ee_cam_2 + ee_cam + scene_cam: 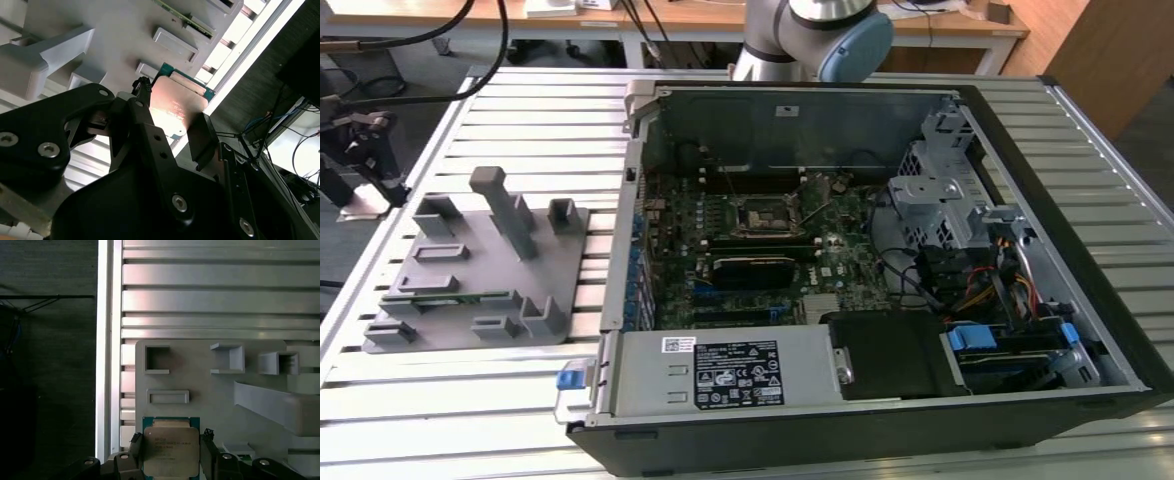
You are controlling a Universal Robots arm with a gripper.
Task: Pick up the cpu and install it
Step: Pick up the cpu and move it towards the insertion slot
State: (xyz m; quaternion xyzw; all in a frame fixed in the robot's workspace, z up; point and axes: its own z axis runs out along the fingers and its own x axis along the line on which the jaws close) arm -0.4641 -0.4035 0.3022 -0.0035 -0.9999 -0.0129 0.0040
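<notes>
Since the cpu (171,452) is light, stiff, fragile, your gripper (171,440) seemingly clamps its 2 edges over the tray (200,365).

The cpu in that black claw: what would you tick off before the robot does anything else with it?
1. The claw grips the cpu on two opposite sides: ok.
2. The cpu sits square, metal top toward the first wrist view: ok.
3. The cpu is clear of the grey holder tray: ok.
4. The computer case is open, motherboard exposed: ok.
5. The socket is open and empty: cannot tell.
</notes>
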